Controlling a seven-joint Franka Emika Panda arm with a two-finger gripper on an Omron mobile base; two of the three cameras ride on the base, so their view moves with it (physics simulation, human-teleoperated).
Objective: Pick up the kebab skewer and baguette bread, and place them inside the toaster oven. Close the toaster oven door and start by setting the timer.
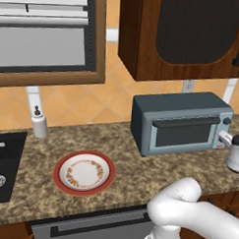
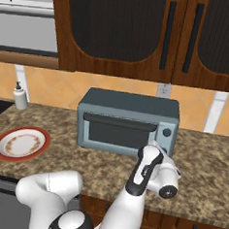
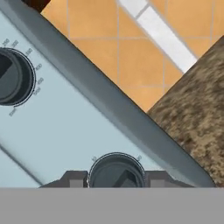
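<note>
The blue-grey toaster oven [image 1: 178, 121] [image 2: 125, 120] stands on the granite counter with the toaster oven door [image 1: 182, 131] [image 2: 116, 132] closed upright. My gripper [image 3: 116, 180] [image 2: 158, 148] is at the oven's right-hand control panel. Its two fingertips [image 3: 74, 178] sit on either side of the lower knob [image 3: 116, 169], shut on it. A second knob [image 3: 11, 76] sits further up the panel. In the left base view my hand [image 1: 234, 151] reaches the panel from the right edge. The kebab skewer and baguette bread are hidden from view.
A red-rimmed plate [image 1: 84, 171] [image 2: 20, 143] lies on the counter left of the oven. A soap bottle [image 1: 39, 122] [image 2: 20, 97] stands by the tiled wall, near a dark sink [image 1: 1, 170]. Wooden wall cabinets [image 1: 184, 35] hang above the oven.
</note>
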